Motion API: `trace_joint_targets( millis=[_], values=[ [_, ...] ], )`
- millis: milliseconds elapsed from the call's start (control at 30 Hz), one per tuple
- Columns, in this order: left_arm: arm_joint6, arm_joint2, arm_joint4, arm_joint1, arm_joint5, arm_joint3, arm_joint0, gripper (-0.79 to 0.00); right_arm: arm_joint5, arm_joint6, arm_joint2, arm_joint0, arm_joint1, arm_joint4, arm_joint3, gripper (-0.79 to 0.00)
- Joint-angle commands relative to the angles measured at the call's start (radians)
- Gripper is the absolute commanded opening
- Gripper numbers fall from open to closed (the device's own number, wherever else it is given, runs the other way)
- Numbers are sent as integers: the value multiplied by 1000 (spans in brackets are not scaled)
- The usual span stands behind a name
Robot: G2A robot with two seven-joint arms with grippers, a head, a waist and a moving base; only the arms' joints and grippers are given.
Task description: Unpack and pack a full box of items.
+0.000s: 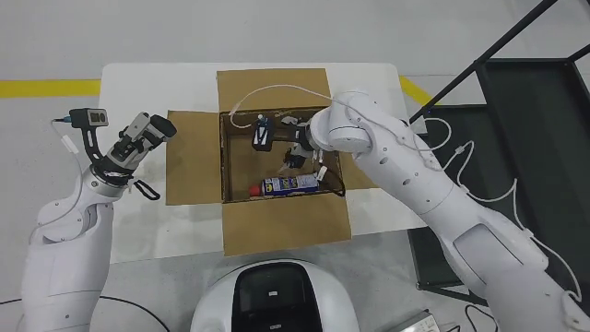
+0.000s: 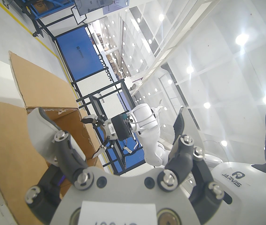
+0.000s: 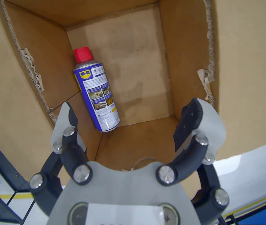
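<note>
Open cardboard box (image 1: 194, 159), flaps spread — a blue, red-capped spray can (image 3: 95, 92) lies inside along one wall.

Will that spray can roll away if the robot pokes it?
Probably: the can is round and lies on its side on the box floor. The wall beside it would likely stop it. Its smooth metal may feel slippery.

a large robotics test hall or warehouse-style lab: a yellow line (image 1: 46, 88) is running across a grey floor (image 1: 277, 9), blue pegboard partitions (image 2: 76, 54) are standing in black frames, and spotlights (image 2: 241, 39) are shining from a high white ceiling (image 2: 217, 76).
</note>
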Motion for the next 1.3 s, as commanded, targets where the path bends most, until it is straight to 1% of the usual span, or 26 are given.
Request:
trace_joint_targets(
  millis=[0,500,600,767,967,1267],
  values=[
    [0,0,0,0,0,0,0,0,-19,-19,-38,32,-8,38,60,0],
    [0,0,0,0,0,0,0,0,-28,-28,-48,38,-10,51,74,0],
    [0,0,0,0,0,0,0,0,-11,-45,-61,31,-13,35,102,0],
    [0,0,0,0,0,0,0,0,-57,-62,-112,67,-39,65,210,0],
    [0,0,0,0,0,0,0,0,-79,-80,-194,117,-84,104,351,0],
    [0,0,0,0,0,0,0,0,-94,-107,-289,170,-158,121,508,0]
  ],
)
